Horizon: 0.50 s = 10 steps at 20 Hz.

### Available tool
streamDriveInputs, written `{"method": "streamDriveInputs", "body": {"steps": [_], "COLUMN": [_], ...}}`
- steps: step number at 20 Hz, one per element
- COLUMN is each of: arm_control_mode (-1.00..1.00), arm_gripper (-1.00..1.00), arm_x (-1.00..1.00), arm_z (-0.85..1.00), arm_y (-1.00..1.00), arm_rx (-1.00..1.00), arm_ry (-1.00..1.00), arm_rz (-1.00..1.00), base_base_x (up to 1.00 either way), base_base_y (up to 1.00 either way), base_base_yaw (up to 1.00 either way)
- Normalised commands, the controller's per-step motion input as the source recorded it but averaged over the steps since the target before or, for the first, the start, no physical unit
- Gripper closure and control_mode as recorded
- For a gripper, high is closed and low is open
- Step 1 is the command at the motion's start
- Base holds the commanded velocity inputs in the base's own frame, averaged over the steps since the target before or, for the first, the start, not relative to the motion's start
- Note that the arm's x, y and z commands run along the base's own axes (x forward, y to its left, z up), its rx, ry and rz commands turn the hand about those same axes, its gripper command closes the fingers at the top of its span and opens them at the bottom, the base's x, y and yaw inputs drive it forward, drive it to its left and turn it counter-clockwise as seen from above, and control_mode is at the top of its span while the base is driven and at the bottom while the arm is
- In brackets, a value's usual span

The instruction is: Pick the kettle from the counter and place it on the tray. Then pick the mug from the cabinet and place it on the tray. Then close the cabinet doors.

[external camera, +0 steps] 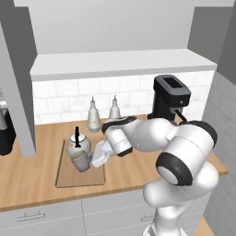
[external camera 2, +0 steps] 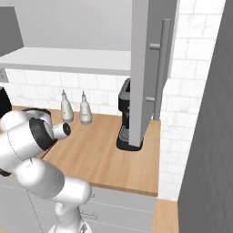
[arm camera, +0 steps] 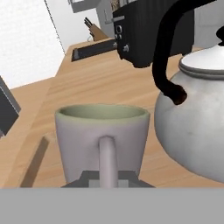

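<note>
The mug (arm camera: 103,140) is held by its handle in the gripper (external camera: 94,159), just beside the kettle (external camera: 77,145) on the tray (external camera: 64,177). No writing can be read.

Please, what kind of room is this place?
Most likely a kitchen: a wooden counter before white wall tiles, a black coffee machine on it, and a kettle beside a mug.

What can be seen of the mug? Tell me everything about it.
The mug is small and pale grey, its rim and inside greenish, with a matte, ceramic look. It stands upright, its side handle turned toward the hand camera, right at the gripper, whose fingertips are largely hidden. It sits over the tray, close beside the kettle; whether they touch is unclear. No liquid visible inside.
</note>
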Motion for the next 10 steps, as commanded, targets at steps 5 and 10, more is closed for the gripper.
{"method": "streamDriveInputs", "body": {"steps": [5,10], "arm_control_mode": [-1.00,-1.00], "arm_gripper": [1.00,1.00], "arm_x": [-0.50,-0.40], "arm_z": [-0.14,-0.18], "arm_y": [-0.11,-0.34], "arm_rx": [0.00,0.00], "arm_ry": [-0.05,-0.01], "arm_rz": [0.00,0.00], "base_base_x": [0.00,0.00], "base_base_y": [0.00,0.00], "base_base_yaw": [0.00,0.00]}}
